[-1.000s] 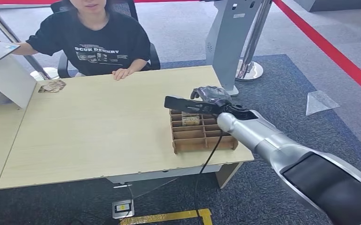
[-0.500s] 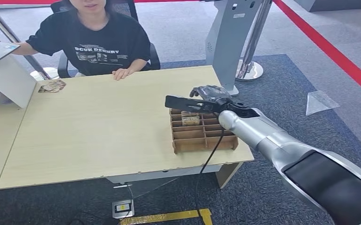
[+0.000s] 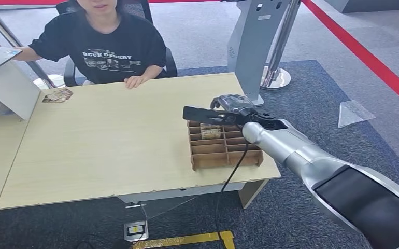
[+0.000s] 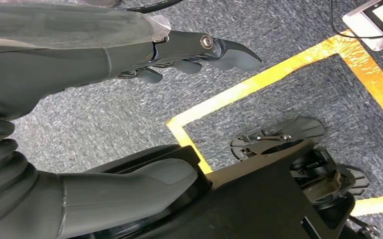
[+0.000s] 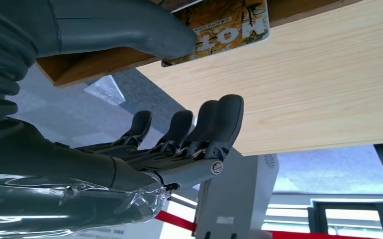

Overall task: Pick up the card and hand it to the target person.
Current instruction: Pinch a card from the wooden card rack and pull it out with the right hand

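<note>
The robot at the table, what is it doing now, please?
The robot's right hand hovers at the far end of a wooden divider box on the table. A card stands in one compartment; in the right wrist view the thumb is at the card, the other fingers apart from it, so it is not lifted yet. The left hand hangs over the carpet, holding nothing. A person sits across the table, one hand resting on its edge.

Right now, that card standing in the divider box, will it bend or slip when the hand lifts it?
The card looks thin, flat and glossy, so probably stiff, light, maybe slippery. It stands in a slot of the divider box, so it may tip. The right hand is open beside it.
</note>
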You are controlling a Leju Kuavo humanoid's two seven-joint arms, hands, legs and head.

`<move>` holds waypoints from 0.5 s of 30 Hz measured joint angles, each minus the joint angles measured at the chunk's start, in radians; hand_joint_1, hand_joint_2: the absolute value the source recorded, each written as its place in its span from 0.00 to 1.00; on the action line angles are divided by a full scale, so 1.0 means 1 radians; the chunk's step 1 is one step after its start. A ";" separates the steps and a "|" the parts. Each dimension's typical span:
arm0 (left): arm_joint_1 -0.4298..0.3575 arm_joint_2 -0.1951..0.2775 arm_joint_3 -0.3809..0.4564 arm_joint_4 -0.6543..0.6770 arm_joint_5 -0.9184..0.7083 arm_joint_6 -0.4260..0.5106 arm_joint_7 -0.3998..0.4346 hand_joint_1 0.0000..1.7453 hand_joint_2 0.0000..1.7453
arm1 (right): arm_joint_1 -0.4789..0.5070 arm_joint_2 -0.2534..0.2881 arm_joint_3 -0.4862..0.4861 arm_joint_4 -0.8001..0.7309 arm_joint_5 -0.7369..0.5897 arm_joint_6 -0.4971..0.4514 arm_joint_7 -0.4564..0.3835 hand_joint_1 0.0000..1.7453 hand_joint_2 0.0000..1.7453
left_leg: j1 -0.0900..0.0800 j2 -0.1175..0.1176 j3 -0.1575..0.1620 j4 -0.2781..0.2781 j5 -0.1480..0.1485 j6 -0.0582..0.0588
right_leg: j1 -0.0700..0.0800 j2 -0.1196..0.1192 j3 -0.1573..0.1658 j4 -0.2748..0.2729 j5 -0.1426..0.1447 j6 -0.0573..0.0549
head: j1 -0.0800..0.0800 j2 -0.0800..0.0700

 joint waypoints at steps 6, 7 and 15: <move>0.000 0.000 0.000 0.000 0.005 0.003 -0.004 0.00 1.00 | -0.010 0.000 0.015 0.000 0.005 0.001 -0.002 0.46 1.00 | 0.000 0.000 0.000 0.000 0.000 0.000 | 0.000 0.000 0.000 0.000 0.000 0.000 | 0.000 0.000; 0.000 0.000 0.000 0.000 0.006 0.004 -0.004 0.00 1.00 | -0.012 0.000 0.018 0.000 0.006 0.001 -0.002 0.46 1.00 | 0.000 0.000 0.000 0.000 0.000 0.000 | 0.000 0.000 0.000 0.000 0.000 0.000 | 0.000 0.000; 0.000 0.000 0.000 0.000 0.009 0.009 -0.008 0.00 1.00 | -0.015 0.000 0.039 0.002 0.014 0.005 -0.001 0.50 1.00 | 0.000 0.000 0.000 0.000 0.000 0.000 | 0.000 0.000 0.000 0.000 0.000 0.000 | 0.000 0.000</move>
